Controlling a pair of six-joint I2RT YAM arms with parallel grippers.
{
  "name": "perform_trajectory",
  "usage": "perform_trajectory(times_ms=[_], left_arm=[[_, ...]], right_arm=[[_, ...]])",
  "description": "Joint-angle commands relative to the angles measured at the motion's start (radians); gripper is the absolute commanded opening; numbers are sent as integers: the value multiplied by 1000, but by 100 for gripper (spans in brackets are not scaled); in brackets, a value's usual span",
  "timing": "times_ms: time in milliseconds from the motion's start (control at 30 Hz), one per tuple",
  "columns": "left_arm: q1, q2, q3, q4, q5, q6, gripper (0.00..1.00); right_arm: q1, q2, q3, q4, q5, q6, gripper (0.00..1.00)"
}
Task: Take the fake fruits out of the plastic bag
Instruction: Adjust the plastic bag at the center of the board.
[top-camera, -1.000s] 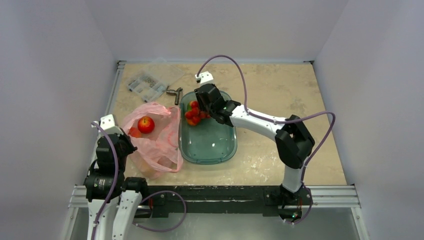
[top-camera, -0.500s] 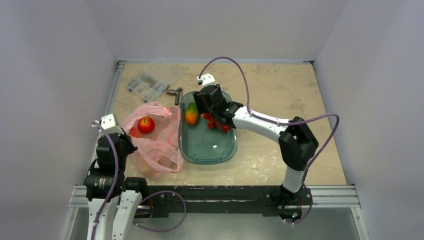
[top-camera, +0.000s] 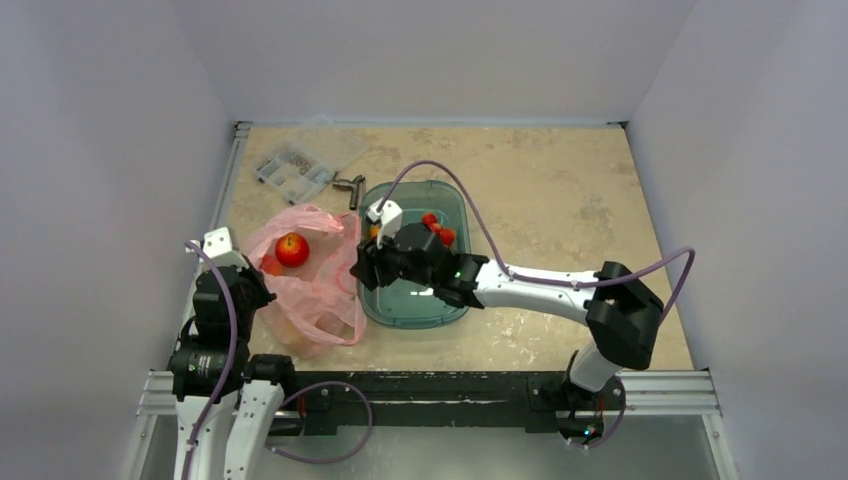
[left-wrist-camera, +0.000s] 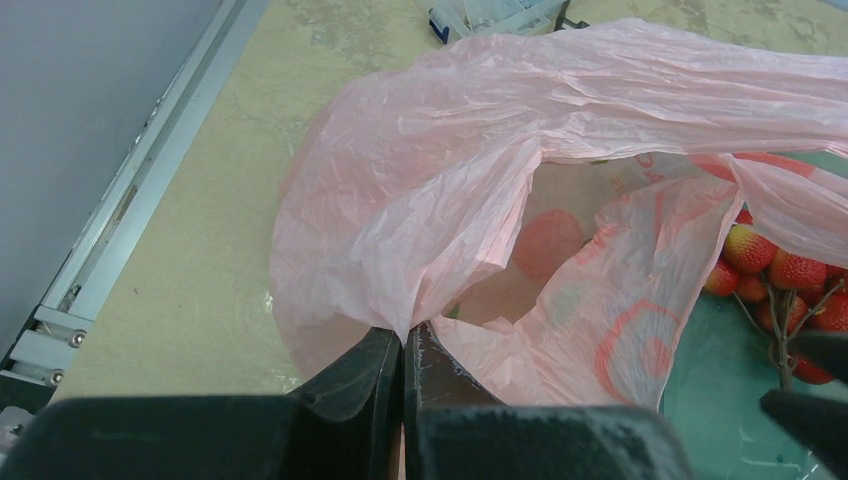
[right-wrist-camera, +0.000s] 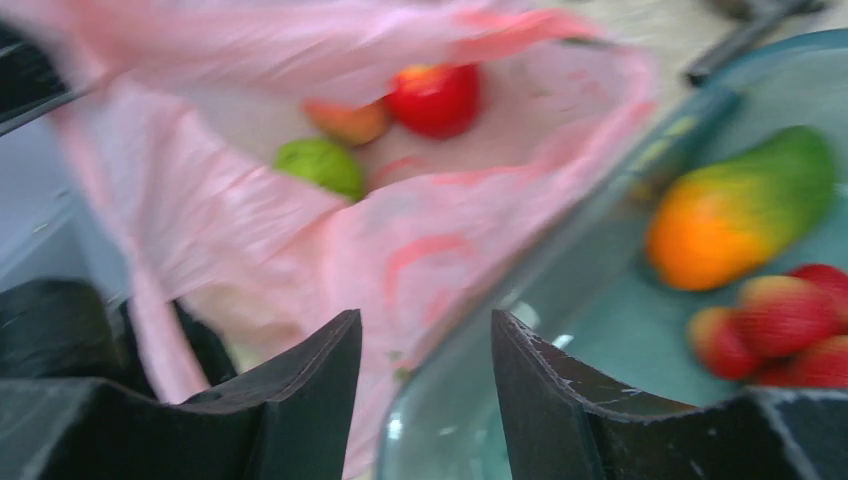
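Right wrist view showed my right pincer (right-wrist-camera: 425, 345) with its jaws part open and nothing between them, facing the mouth of the plastic bag (right-wrist-camera: 440, 250). Inside the bag, toward the upper middle of that frame, lay the round red fruit (right-wrist-camera: 433, 98), the peach-orange one (right-wrist-camera: 348, 120) and the green one (right-wrist-camera: 320, 165). At the right of the frame, the bunch of small red ones (right-wrist-camera: 780, 330) sat in the teal tub (right-wrist-camera: 600, 200) beside the mango-like fruit (right-wrist-camera: 740, 215). A second earlier that pincer had been over the tub's far end with the bunch under it; it had since swung empty to the bag side. I judged the bunch delivered and the next pick due. My left pincer (left-wrist-camera: 403, 345) stayed closed on the bag's rim, keeping the mouth up, as before.
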Motion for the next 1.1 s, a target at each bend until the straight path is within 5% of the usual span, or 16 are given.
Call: perform_trajectory(times_ms=[0,200,467,767,1067], left_arm=[[-5,1,16,34,16,-7,0],[-5,-4,12,45,51,1,0],[-12,-1,-2,96,212,25,0],[-10,-4,-15,146,235,31,0],[-10,31,-3,107,182,21,0]], right_arm=[[35,20,-35,222,-127,99,47],[39,177,76,289,-192,149,46],[39,428,438,104,-203,135,50],[50,599,601,-29,-291,133,59],[89,542,483,-40,-337,31,88]])
